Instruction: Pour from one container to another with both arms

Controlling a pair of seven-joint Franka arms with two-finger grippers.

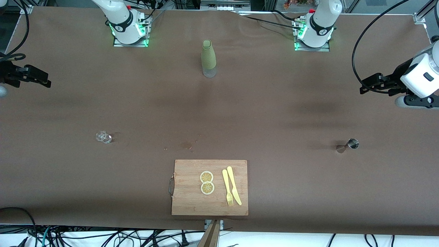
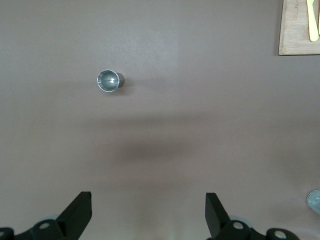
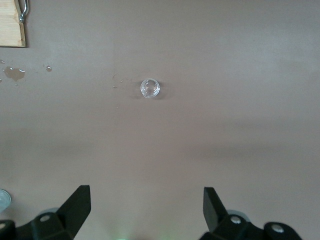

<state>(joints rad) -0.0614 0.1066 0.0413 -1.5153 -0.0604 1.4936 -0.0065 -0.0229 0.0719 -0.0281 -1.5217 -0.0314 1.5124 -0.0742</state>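
Note:
The tiny clear glass cup (image 1: 103, 137) (image 3: 150, 88) stands upright on the brown table toward the right arm's end. The small steel jigger (image 1: 348, 144) (image 2: 110, 81) stands toward the left arm's end, its open cone facing up. My right gripper (image 1: 47, 83) (image 3: 147, 207) hangs open over the table's edge at its own end, well apart from the cup. Over the other end my left gripper (image 1: 363, 90) (image 2: 148, 212) hangs open, well apart from the jigger. Neither holds anything.
A tall olive-green bottle (image 1: 208, 59) stands mid-table near the arm bases. A wooden cutting board (image 1: 187, 202) with two lemon slices (image 1: 206, 182), a yellow fork (image 1: 227, 187) and a knife (image 1: 234, 185) lies near the front camera. Small wet spots (image 1: 187, 145) mark the cloth.

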